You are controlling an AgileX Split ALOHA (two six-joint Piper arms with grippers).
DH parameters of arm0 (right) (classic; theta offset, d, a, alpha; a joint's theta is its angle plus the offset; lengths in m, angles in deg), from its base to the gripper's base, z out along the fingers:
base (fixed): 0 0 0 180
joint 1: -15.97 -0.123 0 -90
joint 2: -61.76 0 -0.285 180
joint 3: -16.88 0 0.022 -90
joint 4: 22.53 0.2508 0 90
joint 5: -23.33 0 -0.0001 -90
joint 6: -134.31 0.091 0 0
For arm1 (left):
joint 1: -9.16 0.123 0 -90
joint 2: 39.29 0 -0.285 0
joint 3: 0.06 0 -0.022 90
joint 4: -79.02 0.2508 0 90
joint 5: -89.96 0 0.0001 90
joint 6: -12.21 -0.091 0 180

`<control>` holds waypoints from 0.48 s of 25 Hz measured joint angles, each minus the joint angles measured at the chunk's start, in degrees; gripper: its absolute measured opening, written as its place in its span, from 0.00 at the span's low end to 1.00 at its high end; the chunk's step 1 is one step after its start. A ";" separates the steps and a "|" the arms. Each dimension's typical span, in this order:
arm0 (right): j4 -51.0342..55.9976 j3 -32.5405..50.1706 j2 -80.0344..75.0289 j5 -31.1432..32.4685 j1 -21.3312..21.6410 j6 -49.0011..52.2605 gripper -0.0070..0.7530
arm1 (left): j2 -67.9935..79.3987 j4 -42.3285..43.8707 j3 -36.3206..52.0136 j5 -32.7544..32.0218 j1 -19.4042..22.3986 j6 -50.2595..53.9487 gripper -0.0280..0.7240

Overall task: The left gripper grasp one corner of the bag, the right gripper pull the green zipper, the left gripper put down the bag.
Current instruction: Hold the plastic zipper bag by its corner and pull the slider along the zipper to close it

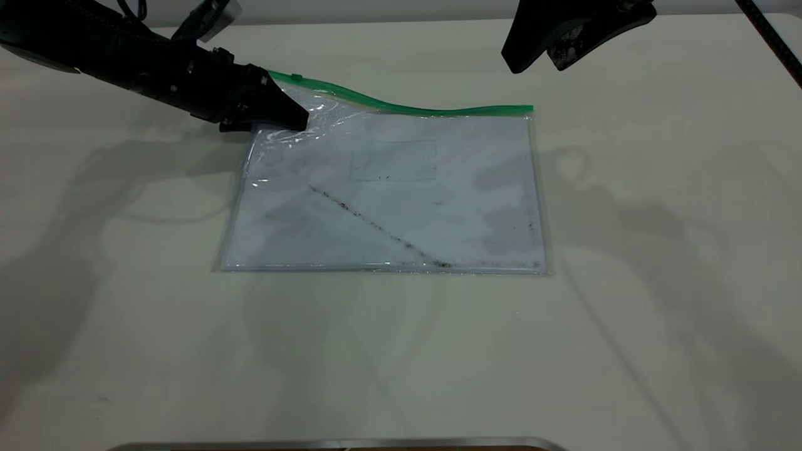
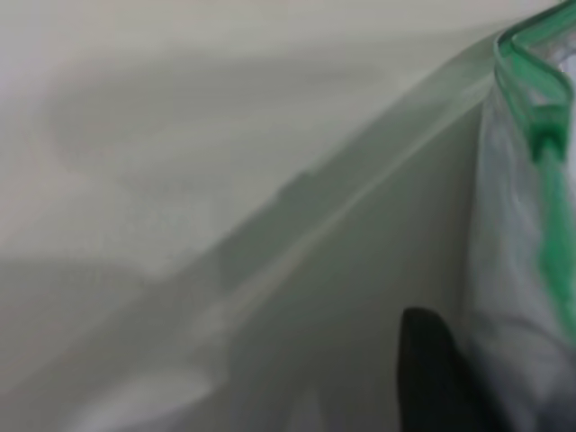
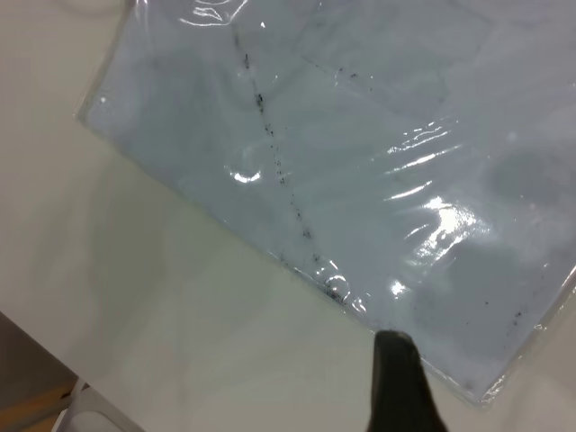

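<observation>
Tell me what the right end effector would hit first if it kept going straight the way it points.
Probably the bag: the right end effector hangs above the far right of the table, aimed down at the clear pouch near its right edge. Depth is unclear, so hedge this.

Left arm stretched in low from the exterior view's left, left gripper point(image 1: 294, 119) angled down with fingers partly open. Right gripper point(image 1: 551, 53) raised high at the far right, tilted downward, well apart.

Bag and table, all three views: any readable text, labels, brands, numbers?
None readable in any view.
The bag: its label pocket looks blank; the dark marks are smudges, not writing.
The green zipper, left gripper and right gripper: no markings visible.
</observation>
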 joint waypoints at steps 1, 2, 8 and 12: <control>0.07 0.00 0.00 0.00 0.00 0.00 0.66 | 0.00 0.00 0.00 0.29 0.00 0.00 0.45; 0.14 0.00 0.00 -0.06 0.00 0.00 0.65 | 0.00 0.00 0.00 0.48 0.00 0.00 0.38; 2.01 0.00 0.00 -1.69 0.00 -0.44 0.61 | 0.00 0.00 0.00 0.35 0.00 -0.87 0.11; 2.61 0.00 0.00 -2.69 0.00 -3.50 0.60 | -0.17 0.00 0.00 -0.13 -0.38 -3.61 0.11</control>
